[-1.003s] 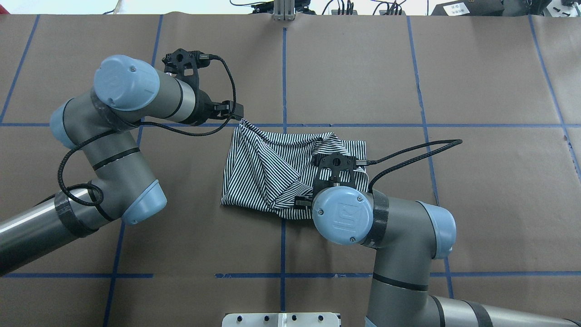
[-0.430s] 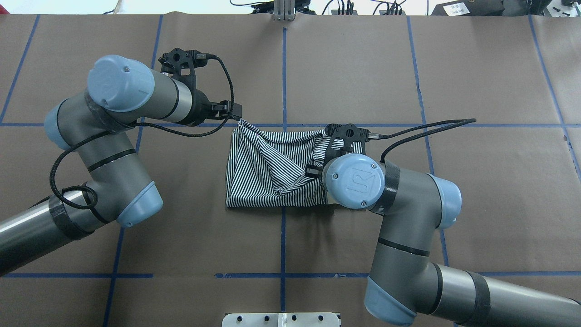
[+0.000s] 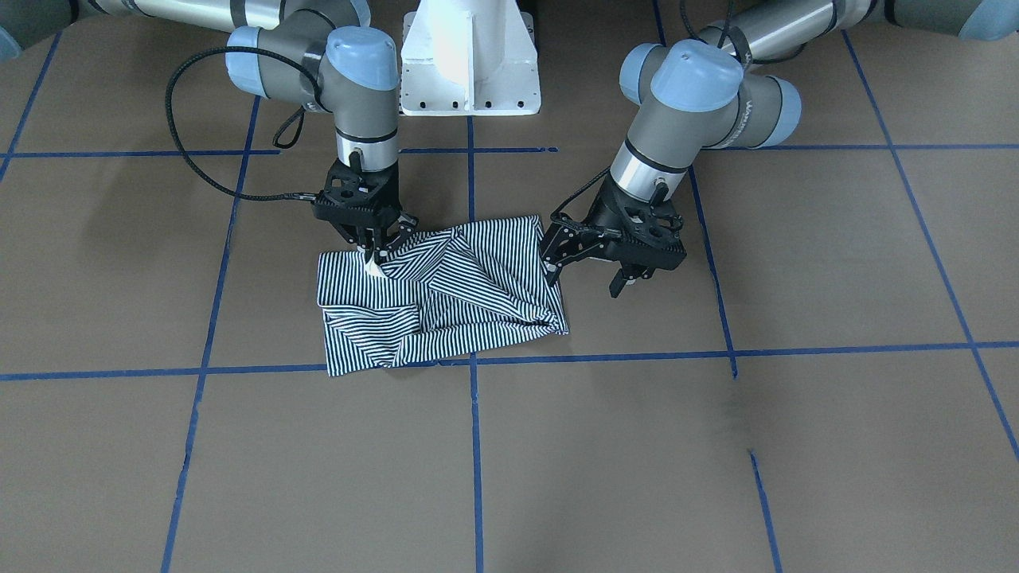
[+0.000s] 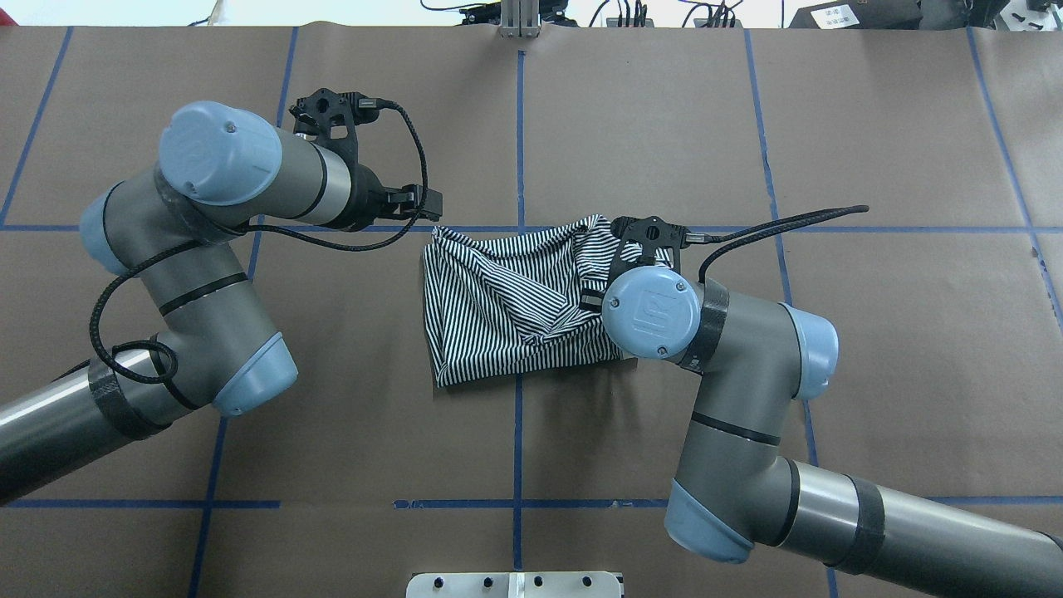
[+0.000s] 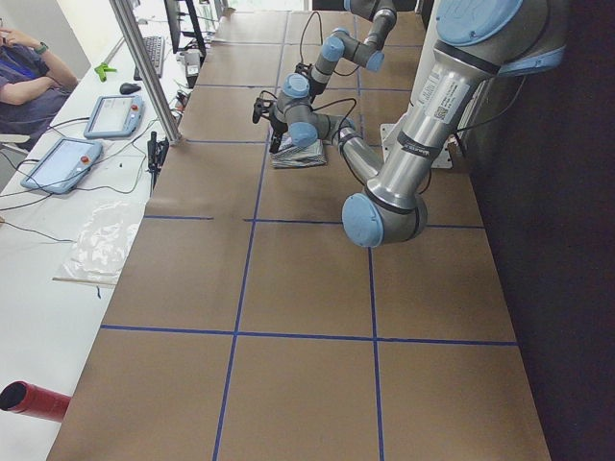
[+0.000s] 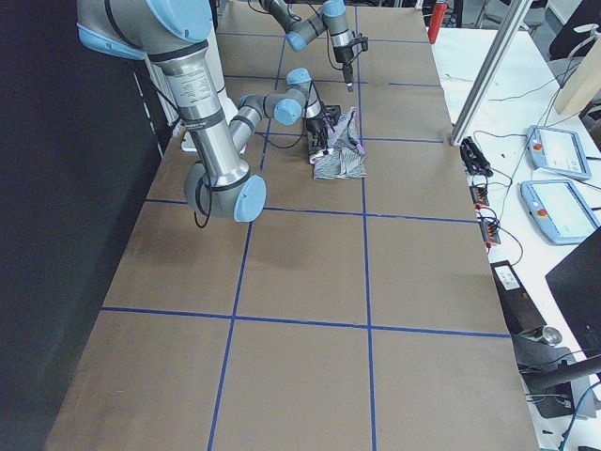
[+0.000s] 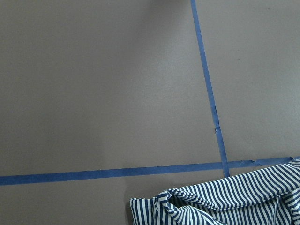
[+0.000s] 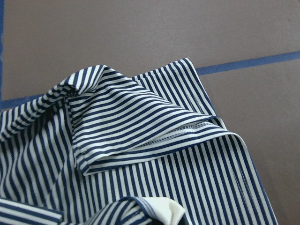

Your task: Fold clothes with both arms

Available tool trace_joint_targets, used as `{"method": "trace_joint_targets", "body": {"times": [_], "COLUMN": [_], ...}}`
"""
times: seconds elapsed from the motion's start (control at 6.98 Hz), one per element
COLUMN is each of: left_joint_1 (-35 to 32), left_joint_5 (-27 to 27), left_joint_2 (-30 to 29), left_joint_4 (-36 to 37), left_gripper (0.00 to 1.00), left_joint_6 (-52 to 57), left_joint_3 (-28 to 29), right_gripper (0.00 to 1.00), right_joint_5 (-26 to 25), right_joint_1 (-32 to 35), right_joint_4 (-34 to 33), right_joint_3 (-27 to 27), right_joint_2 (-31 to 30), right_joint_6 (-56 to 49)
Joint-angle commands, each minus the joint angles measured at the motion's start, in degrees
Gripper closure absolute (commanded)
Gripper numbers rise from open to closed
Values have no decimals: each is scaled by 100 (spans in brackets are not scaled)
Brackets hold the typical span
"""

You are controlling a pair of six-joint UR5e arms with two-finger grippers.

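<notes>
The right pincer [image 3: 371,253] clenches the polo shirt [image 3: 454,314] (cream collar [image 3: 372,269] showing); the left pincer [image 3: 583,283] hangs released.

In the overhead view the right arm [image 4: 650,312] is hiding the right gripper [image 3: 372,256] and the polo shirt's [image 4: 507,299] right edge. The front-facing view's top edge is cutting off both this arm and the left arm [image 3: 677,119]. The left wrist view's bottom edge is cropping the shirt, and the right wrist view's is cropping its cream collar [image 8: 161,211]. In both side views the shirt is showing too small for detail.
</notes>
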Motion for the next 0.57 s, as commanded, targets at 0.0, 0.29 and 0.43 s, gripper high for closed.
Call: {"method": "trace_joint_targets", "body": {"times": [0.0,0.29,0.43], "left_joint_1": [9,44,53], "left_joint_5": [7,-2,-2], "left_joint_2": [1,1,1], "left_joint_4": [0,0,0], "left_gripper": [0,0,0], "left_joint_6": [0,-105,-166], "left_joint_3": [16,16,-1], "right_gripper": [31,0,0], "right_joint_5": [-9,165,567], "right_joint_1": [89,448,676], "right_joint_4": [23,15,15], "right_joint_3": [-283,-223,-48], "right_joint_2": [12,196,170], "right_joint_6": [-251,-697,-1187]}}
